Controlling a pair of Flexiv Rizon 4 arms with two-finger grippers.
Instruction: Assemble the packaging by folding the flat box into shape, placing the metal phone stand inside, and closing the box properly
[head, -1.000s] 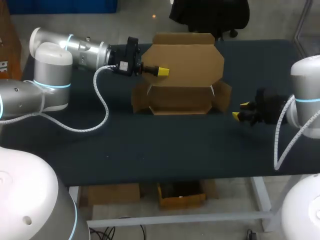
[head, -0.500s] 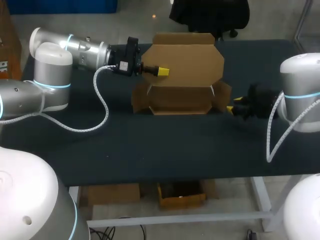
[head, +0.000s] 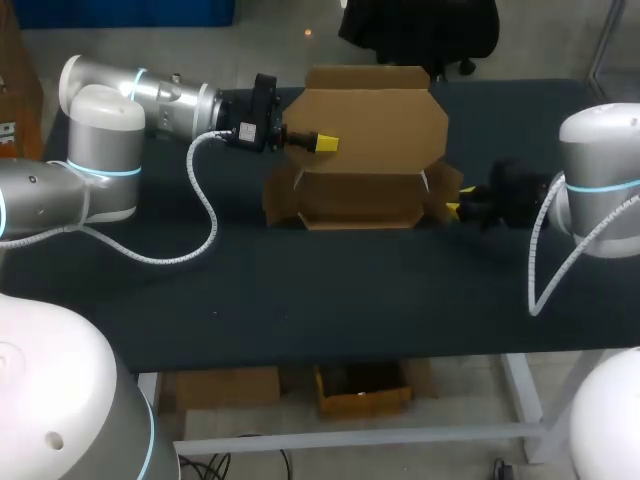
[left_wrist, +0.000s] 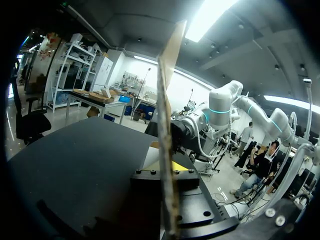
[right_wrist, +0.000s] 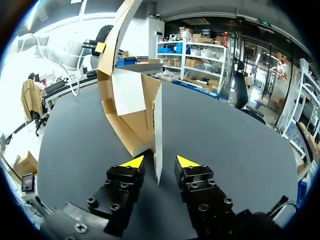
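Observation:
A brown cardboard box (head: 360, 200) stands half folded at the back middle of the table, its big lid panel (head: 375, 115) upright. My left gripper (head: 322, 143) is shut on the lid's left edge; in the left wrist view the cardboard sheet (left_wrist: 167, 100) rises edge-on from between the fingers of this gripper (left_wrist: 165, 167). My right gripper (head: 455, 208) is at the box's right side flap (head: 445, 190). In the right wrist view that flap (right_wrist: 157, 130) stands edge-on between the fingers of the open right gripper (right_wrist: 160, 161), with a gap on each side. No phone stand shows.
The dark table top (head: 300, 290) stretches in front of the box to the front edge. My left arm's white cable (head: 205, 205) loops over the table left of the box. My right arm's cable (head: 545, 270) hangs near the right edge.
My right gripper has moved left to the box's right flap and now straddles it, with its fingers drawn closer together. The left arm and the lid have not moved.

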